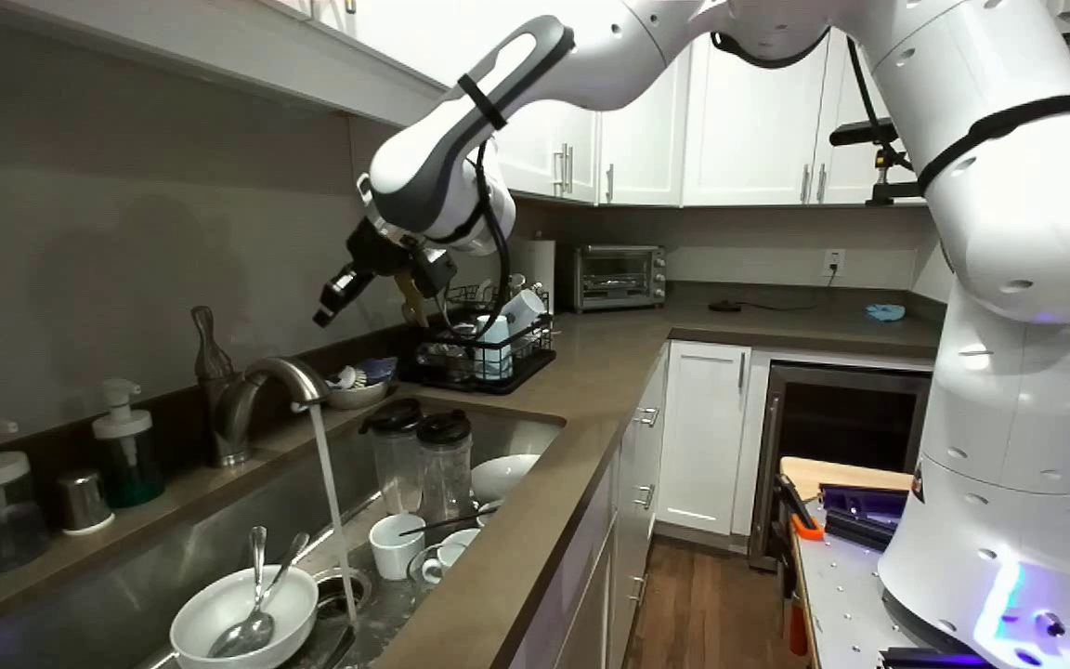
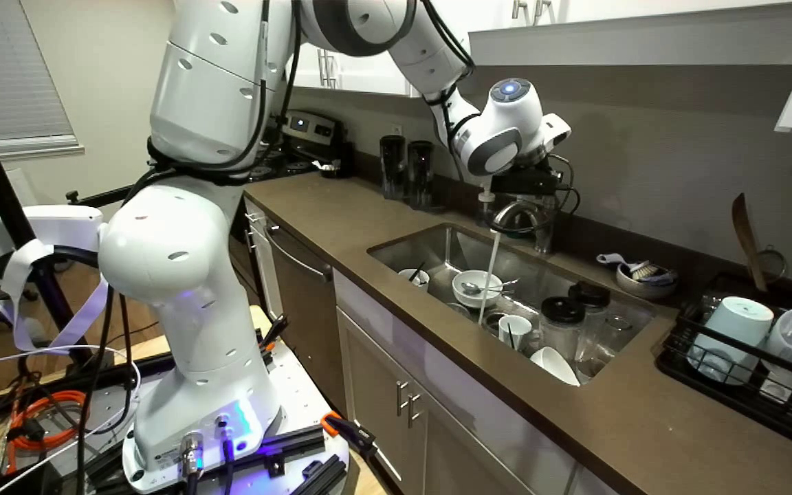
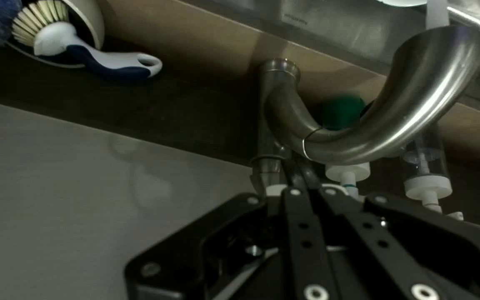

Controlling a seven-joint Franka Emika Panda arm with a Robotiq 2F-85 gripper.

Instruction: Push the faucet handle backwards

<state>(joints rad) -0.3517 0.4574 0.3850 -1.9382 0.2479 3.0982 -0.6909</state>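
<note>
While water [image 1: 331, 492] pours from the tap [image 1: 240, 407], I see the gripper [image 1: 327, 312] clear of the handle [image 1: 210, 349], jaws together.

The faucet [image 1: 236, 409] stands behind the sink [image 1: 247, 511].

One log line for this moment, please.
gripper: shut, apart from faucet handle | water: running into sink | push: not underway
</note>
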